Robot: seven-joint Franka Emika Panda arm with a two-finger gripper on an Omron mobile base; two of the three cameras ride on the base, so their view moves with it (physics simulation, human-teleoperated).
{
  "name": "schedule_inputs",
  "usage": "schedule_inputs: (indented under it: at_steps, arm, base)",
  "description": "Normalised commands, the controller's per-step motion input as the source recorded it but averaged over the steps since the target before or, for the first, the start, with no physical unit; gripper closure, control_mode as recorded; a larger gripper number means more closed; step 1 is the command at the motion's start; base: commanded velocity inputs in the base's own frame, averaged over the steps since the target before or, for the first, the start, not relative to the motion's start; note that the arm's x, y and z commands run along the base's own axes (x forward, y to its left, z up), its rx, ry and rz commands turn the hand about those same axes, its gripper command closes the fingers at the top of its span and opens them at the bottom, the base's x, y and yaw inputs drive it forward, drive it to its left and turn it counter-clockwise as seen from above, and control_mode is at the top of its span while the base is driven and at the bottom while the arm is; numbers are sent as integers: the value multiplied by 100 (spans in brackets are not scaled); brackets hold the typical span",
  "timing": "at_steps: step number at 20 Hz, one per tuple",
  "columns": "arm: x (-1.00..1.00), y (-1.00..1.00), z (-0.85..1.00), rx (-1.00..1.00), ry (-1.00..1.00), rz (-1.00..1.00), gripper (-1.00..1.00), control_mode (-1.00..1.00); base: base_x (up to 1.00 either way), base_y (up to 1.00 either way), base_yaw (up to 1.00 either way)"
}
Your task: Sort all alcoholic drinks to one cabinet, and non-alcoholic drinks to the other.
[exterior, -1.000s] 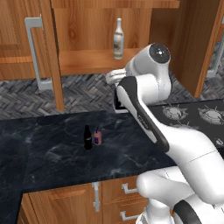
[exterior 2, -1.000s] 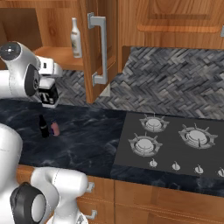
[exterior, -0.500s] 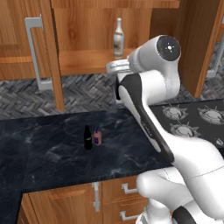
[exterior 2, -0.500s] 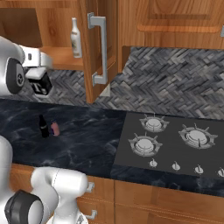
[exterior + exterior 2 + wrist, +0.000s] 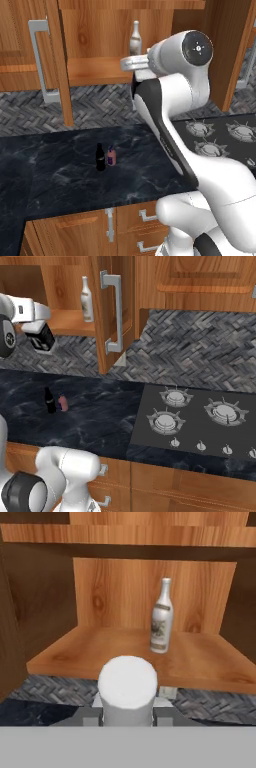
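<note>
Now my gripper (image 5: pixel 44 342) is shut tight on the square bottle (image 5: pixel 127 688), and I hold it up in the air just in front of the open cabinet (image 5: pixel 150 657). Its white cap sits right before my hand camera.

On the shelf the cream bottle (image 5: pixel 161 617) stands upright, a bit to the right and near the back wall. Down on the counter (image 5: pixel 65 175) the black bottle (image 5: pixel 100 157) and the pink bottle (image 5: pixel 111 156) stand just beside each other, well apart from me.

I think my next job is to set my bottle on the shelf. Things could go wrong. If I come in too low, the bottom of my bottle may hit the shelf edge and slip in my grip. If I drift right or push too far back, I could bump the cream bottle; it is tall and thin, so I think it would tip and roll off. If I let go while my bottle leans, it may fall over too. The open door (image 5: pixel 111 311) on the right is near as well, so a wide swing could hit it.
</note>
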Motion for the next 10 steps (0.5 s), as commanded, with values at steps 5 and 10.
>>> schedule_inputs:
  at_steps: [5,10]
  arm:
    - [0,0,23,0,-6,-1,100,-100]
    - [4,9,7,0,0,0,100,-100]
  base:
    - [0,0,0]
    - [0,0,0]
